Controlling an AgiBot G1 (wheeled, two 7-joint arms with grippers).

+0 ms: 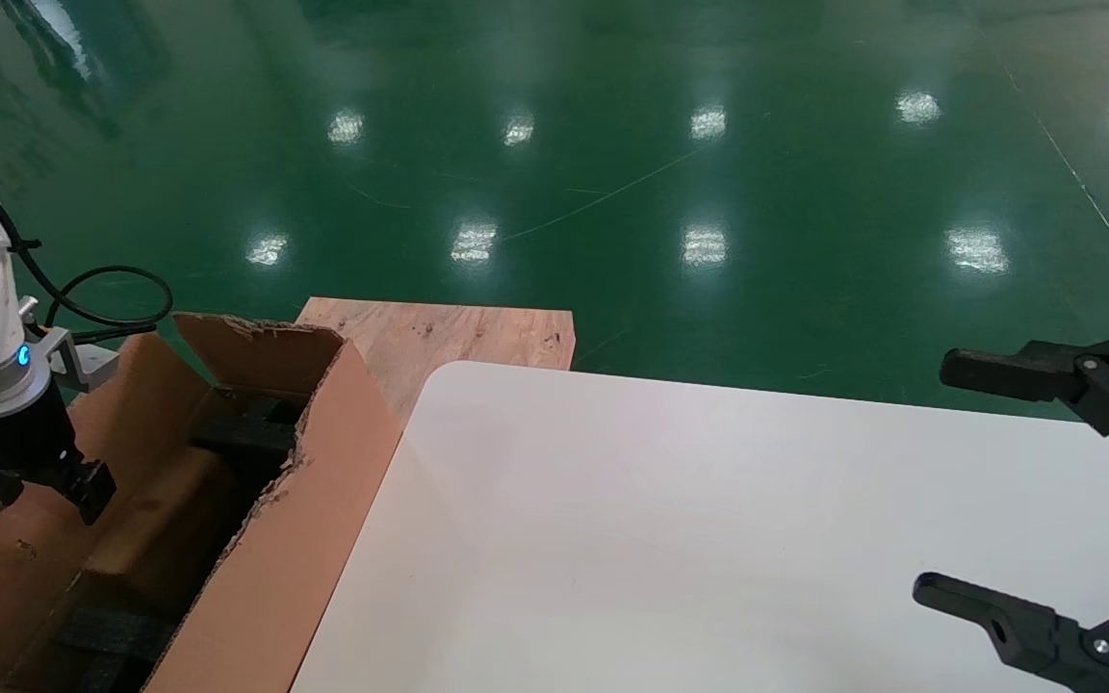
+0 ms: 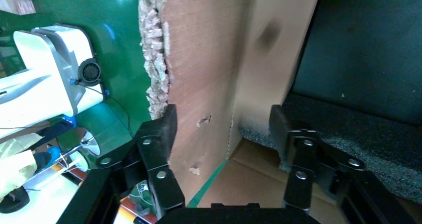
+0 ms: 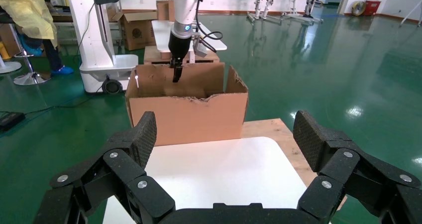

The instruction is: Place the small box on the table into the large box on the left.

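The large box (image 1: 295, 539) stands at the table's left edge, with ragged flaps and black foam (image 1: 246, 433) inside. My left gripper (image 1: 73, 491) hangs open over the middle of its left side, holding nothing. Below it lies a smaller brown cardboard shape (image 1: 155, 515) that looks like the small box. In the left wrist view its light panel with a dark round mark (image 2: 276, 45) leans against the foam (image 2: 358, 129), beyond the open left gripper (image 2: 224, 122). My right gripper (image 1: 940, 478) hovers open over the white table (image 1: 709, 500) at the right. The right wrist view shows the right gripper (image 3: 225, 129) facing the large box (image 3: 186, 117).
A bare wooden board (image 1: 449, 332) juts out behind the table's rounded corner, next to the large box. Shiny green floor surrounds everything. Farther off, the right wrist view shows a white robot base (image 3: 97, 45), another carton (image 3: 137, 27) and a person in yellow (image 3: 30, 10).
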